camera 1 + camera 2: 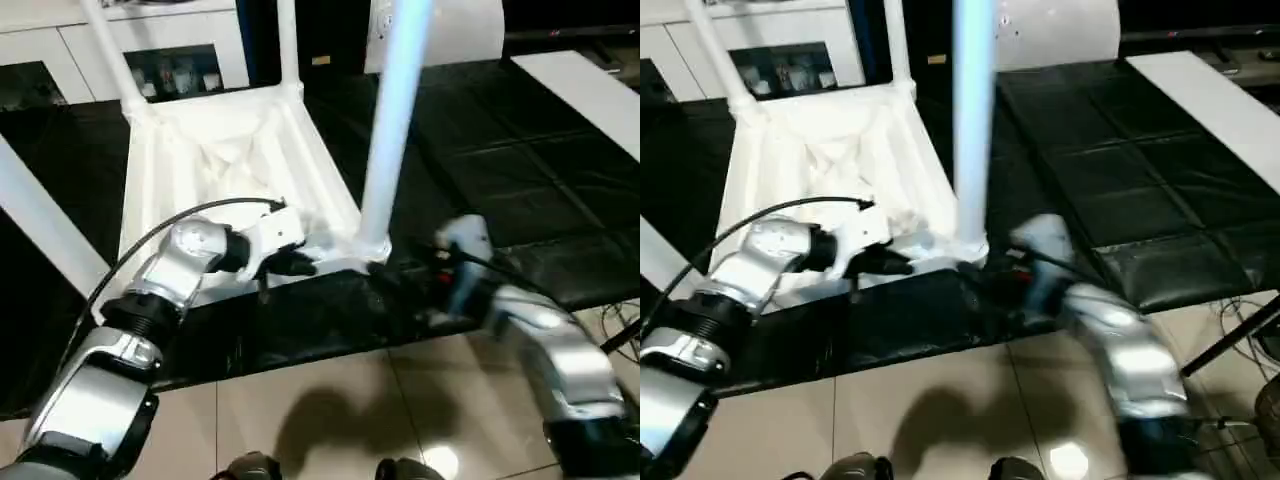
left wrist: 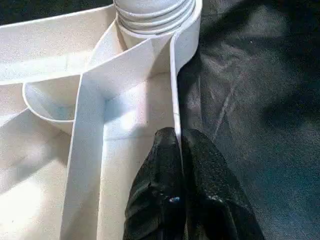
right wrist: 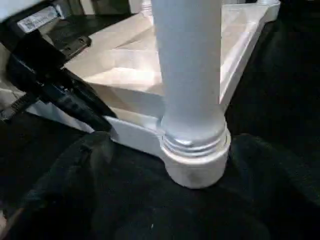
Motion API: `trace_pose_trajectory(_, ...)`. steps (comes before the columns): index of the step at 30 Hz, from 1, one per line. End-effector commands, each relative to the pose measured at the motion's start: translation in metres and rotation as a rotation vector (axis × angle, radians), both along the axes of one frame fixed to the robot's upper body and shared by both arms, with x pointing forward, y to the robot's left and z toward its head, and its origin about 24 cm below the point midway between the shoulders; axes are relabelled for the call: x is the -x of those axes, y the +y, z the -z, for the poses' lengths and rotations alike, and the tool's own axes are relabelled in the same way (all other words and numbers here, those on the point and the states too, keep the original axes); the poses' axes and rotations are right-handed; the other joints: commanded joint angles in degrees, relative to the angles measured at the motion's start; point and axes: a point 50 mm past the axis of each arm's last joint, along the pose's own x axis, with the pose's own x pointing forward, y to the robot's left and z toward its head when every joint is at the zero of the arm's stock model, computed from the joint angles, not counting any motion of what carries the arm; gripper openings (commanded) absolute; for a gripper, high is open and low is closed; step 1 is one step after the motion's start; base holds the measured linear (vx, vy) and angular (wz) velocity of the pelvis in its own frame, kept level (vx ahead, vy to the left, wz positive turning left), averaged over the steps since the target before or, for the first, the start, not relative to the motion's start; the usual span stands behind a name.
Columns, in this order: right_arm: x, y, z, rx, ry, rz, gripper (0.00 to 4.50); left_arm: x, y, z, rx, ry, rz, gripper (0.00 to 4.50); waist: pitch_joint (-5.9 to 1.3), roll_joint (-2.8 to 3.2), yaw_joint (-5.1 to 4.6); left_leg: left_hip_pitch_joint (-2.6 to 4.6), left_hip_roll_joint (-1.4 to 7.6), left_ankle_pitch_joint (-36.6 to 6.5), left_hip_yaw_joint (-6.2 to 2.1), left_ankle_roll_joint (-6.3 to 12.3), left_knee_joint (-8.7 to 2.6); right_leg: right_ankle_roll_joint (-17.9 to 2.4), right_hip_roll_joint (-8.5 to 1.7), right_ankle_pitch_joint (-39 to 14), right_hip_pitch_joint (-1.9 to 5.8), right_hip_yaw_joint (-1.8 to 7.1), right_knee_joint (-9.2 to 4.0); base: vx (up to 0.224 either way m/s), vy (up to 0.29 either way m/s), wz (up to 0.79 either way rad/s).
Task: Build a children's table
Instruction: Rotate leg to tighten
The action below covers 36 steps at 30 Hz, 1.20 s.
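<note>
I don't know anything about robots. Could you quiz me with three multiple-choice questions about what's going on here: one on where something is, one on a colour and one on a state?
1. Where is the nearest leg?
A. Lying on the floor
B. Upright in a corner socket of the tabletop
C. In the left gripper

2. What colour is the mat under the tabletop?
A. Black
B. Red
C. Green

3. What is the left gripper doing?
A. Gaping wide above the floor
B. Holding a leg
C. Shut on the tabletop's rim

Answers:
1 B: the leg's ribbed end sits in the round socket at the corner.
2 A: the padding around the white tabletop is black.
3 C: the left wrist view shows its two black fingers closed, with the thin rim wall between them.
</note>
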Motion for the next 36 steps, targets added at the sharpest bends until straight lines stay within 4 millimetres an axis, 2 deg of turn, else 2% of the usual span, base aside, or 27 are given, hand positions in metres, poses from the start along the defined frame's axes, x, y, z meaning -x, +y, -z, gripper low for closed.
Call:
trace_pose_trajectory(1, 0.003, 0.002, -0.007, -0.018, -0.036, -0.029, 4.46, -0.004, -0.005, -0.011, 0.040, -0.013, 0.014, 0.00, -4.72, -0.94, 0.09, 0.36, 2.06, -13.87, 0.02, 2.34, -4.23, -9.88, -2.47, -20.66, 4.17, 2.95, -5.03, 0.000, 0.000, 0.00)
trace_pose_trajectory(3, 0.006, 0.001, -0.007, -0.011, -0.038, -0.041, 4.50, -0.002, -0.009, -0.011, 0.069, 0.003, 0.026, 0.44, -4.78, -0.92, 0.21, 0.37, 2.15, -12.64, 0.05, 2.27, -4.30, -9.99, -2.31, -18.87, 3.91, 3.14, -4.94, 0.000, 0.000, 0.00)
trace_pose_trajectory(4, 0.007, 0.002, -0.007, -0.012, -0.037, -0.049, 4.50, -0.001, -0.011, -0.009, 0.069, 0.006, 0.032, 0.55, -4.78, -0.92, 0.21, 0.37, 2.15, -12.64, 0.05, 2.27, -4.30, -9.99, -2.31, -18.87, 3.91, 3.14, -4.94, 0.000, 0.000, 0.00)
trace_pose_trajectory(6, 0.010, 0.004, -0.007, -0.014, -0.037, -0.079, 4.50, 0.000, -0.014, -0.006, 0.071, 0.023, 0.045, 0.61, -5.01, -0.81, 0.36, 0.32, 2.08, -11.01, 0.18, 3.13, -4.10, -11.33, -2.23, -15.31, 3.87, 3.25, -4.65, 0.000, 0.000, 0.00)
trace_pose_trajectory(8, 0.012, 0.005, -0.007, -0.013, -0.038, -0.089, 4.50, 0.000, -0.017, -0.003, 0.068, 0.017, 0.045, 0.90, -5.14, -0.91, 0.49, 0.24, 2.04, -10.08, 0.18, 3.64, -3.99, -11.50, -2.17, -13.80, 3.97, 3.32, -4.42, 0.000, 0.000, 0.00)
trace_pose_trajectory(9, 0.012, 0.005, -0.007, -0.012, -0.039, -0.090, 4.50, 0.000, -0.018, -0.003, 0.064, 0.011, 0.047, 1.02, -5.17, -0.73, 0.48, 0.15, 2.02, -9.51, 0.13, 3.92, -4.00, -11.71, -2.15, -13.09, 4.01, 3.30, -4.30, 0.000, 0.000, 0.00)
trace_pose_trajectory(13, 0.011, 0.005, -0.007, -0.011, -0.039, -0.084, 4.50, -0.002, -0.022, -0.003, 0.058, -0.005, 0.037, 1.33, -5.24, -0.97, 0.59, 0.05, 1.93, -9.08, 0.19, 4.27, -3.89, -11.94, -2.18, -12.77, 4.11, 3.28, -4.31, 0.000, 0.000, 0.00)
trace_pose_trajectory(14, 0.011, 0.005, -0.007, -0.010, -0.039, -0.083, 4.50, -0.002, -0.023, -0.003, 0.058, -0.003, 0.036, 1.33, -5.25, -1.13, 0.57, -0.04, 1.87, -9.02, 0.20, 4.30, -3.87, -11.76, -2.18, -13.07, 4.17, 3.26, -4.35, 0.000, 0.000, 0.00)
trace_pose_trajectory(19, 0.011, 0.004, -0.006, -0.001, -0.038, -0.074, 4.50, -0.002, -0.026, -0.001, 0.051, 0.034, 0.043, 1.33, -5.00, -1.17, 0.63, -0.02, 1.84, -10.25, 0.18, 3.45, -4.05, -9.94, -2.19, -18.01, 4.03, 3.28, -4.87, 0.000, 0.000, 0.00)
trace_pose_trajectory(22, 0.011, 0.004, -0.006, 0.000, -0.038, -0.070, 4.50, -0.002, -0.026, 0.001, 0.043, 0.053, 0.039, 1.33, -5.03, -1.04, 0.53, -0.08, 1.80, -10.16, 0.19, 3.27, -4.05, -9.54, -2.07, -18.06, 4.02, 3.35, -4.92, 0.000, 0.000, 0.00)
trace_pose_trajectory(23, 0.011, 0.004, -0.006, 0.000, -0.037, -0.068, 4.50, -0.003, -0.027, 0.001, 0.067, 0.059, 0.020, 1.07, -5.00, -0.84, 0.56, 0.05, 1.84, -10.29, 0.17, 3.27, -4.07, -9.71, -2.08, -17.93, 3.92, 3.37, -4.91, 0.000, 0.000, 0.00)
trace_pose_trajectory(25, 0.012, 0.003, -0.006, 0.005, -0.038, -0.061, 4.50, -0.005, -0.028, 0.002, 0.090, 0.074, -0.009, 0.98, -5.05, -1.01, 0.56, -0.05, 1.68, -9.69, 0.23, 3.47, -3.93, -10.02, -2.00, -16.97, 4.04, 3.35, -4.88, 0.000, 0.000, 0.00)
trace_pose_trajectory(27, 0.012, 0.004, -0.006, 0.002, -0.038, -0.058, 4.50, -0.006, -0.026, 0.004, 0.065, 0.071, -0.025, 0.79, -5.05, -0.50, 0.65, 0.06, 1.73, -9.76, 0.16, 3.57, -3.94, -10.24, -1.99, -16.40, 3.94, 3.35, -4.87, 0.000, 0.000, 0.00)
trace_pose_trajectory(30, 0.012, 0.003, -0.007, 0.002, -0.042, -0.050, 4.50, -0.009, -0.021, 0.007, 0.020, 0.061, -0.075, 0.50, -5.14, -0.96, 0.53, -0.02, 1.74, -9.50, 0.18, 3.85, -3.91, -10.61, -1.87, -14.75, 4.07, 3.36, -4.75, 0.000, 0.000, 0.00)
trace_pose_trajectory(31, 0.012, 0.003, -0.007, 0.001, -0.043, -0.048, 4.50, -0.011, -0.019, 0.007, -0.003, 0.054, -0.096, 0.44, -5.08, -0.86, 0.56, 0.01, 1.73, -9.62, 0.17, 3.92, -3.92, -10.67, -1.88, -14.94, 4.05, 3.33, -4.76, 0.000, 0.000, 0.00)
trace_pose_trajectory(36, 0.011, 0.002, -0.008, 0.000, -0.048, -0.043, 4.50, -0.010, -0.018, 0.006, -0.011, 0.056, -0.066, 0.05, -4.82, -1.10, 0.51, -0.07, 1.70, -10.95, 0.15, 3.41, -4.11, -9.40, -2.01, -19.24, 4.07, 3.28, -5.27, 0.000, 0.000, 0.00)
